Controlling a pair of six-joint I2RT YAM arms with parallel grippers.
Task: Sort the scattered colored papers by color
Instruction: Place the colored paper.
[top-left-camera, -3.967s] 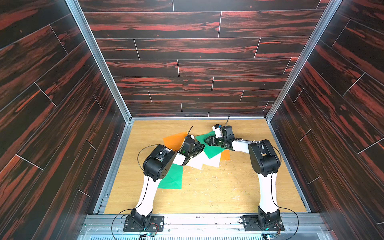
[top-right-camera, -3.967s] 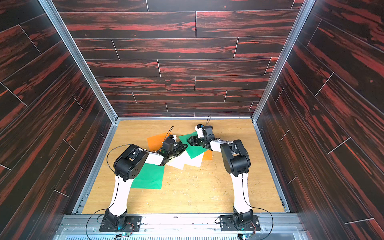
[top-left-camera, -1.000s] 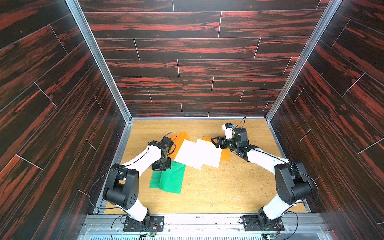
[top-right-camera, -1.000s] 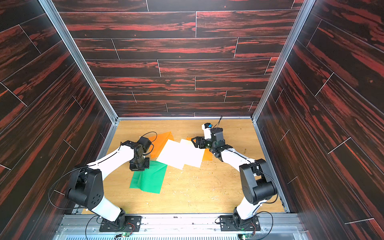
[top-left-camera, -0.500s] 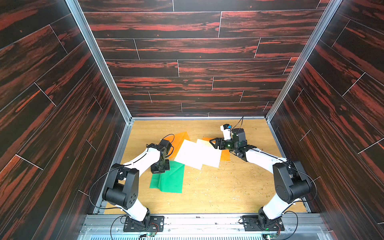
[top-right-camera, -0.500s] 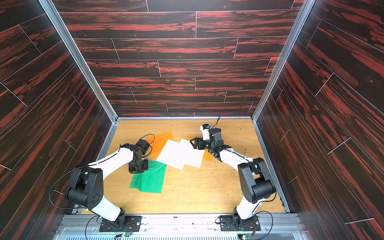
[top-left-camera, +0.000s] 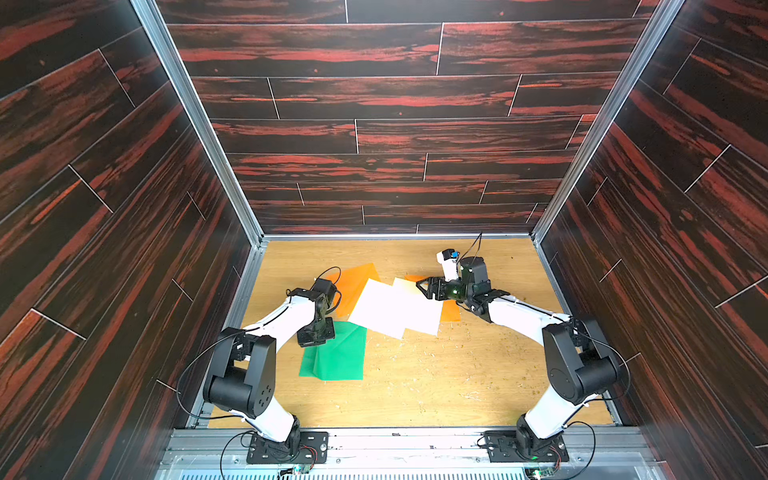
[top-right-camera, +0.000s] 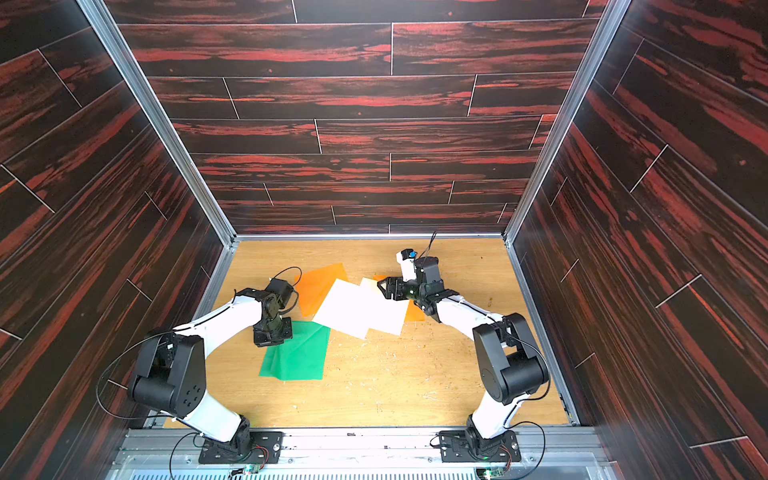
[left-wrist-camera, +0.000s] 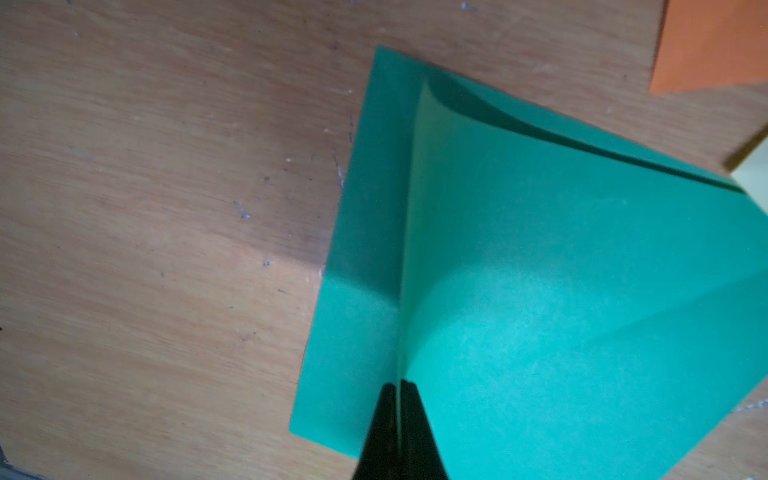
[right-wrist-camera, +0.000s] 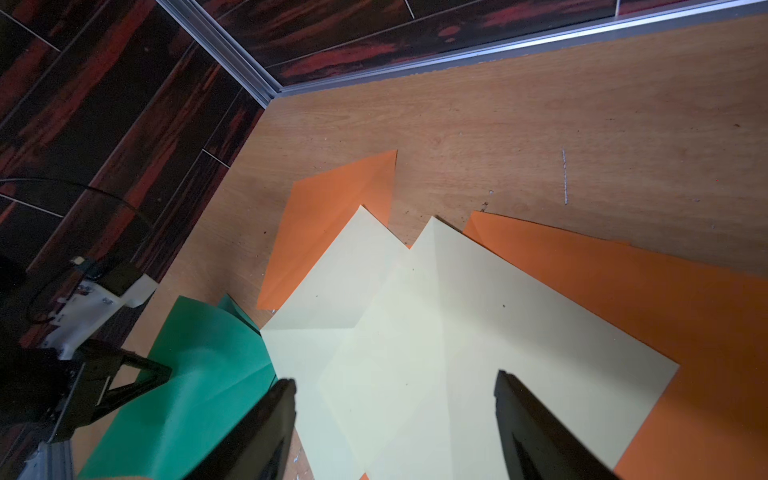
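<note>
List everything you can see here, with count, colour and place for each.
green papers: two, green, stacked at the table's left
orange papers: two, orange, one beyond the green, one under the cream papers' right edge
cream papers: two, cream, overlapping mid-table
table: one, light wood
walls: three, dark red-streaked wood, around the table
left gripper: one, black, shut on the top green paper
right gripper: one, black, open above the cream papers

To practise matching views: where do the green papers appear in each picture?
In a top view: green papers left of centre, under left claw.
In a top view: green papers, likewise.
Left wrist: green papers pinched by left claw.
Right wrist: green papers beside cream papers.
Shared landmark: nearest orange paper.
</note>
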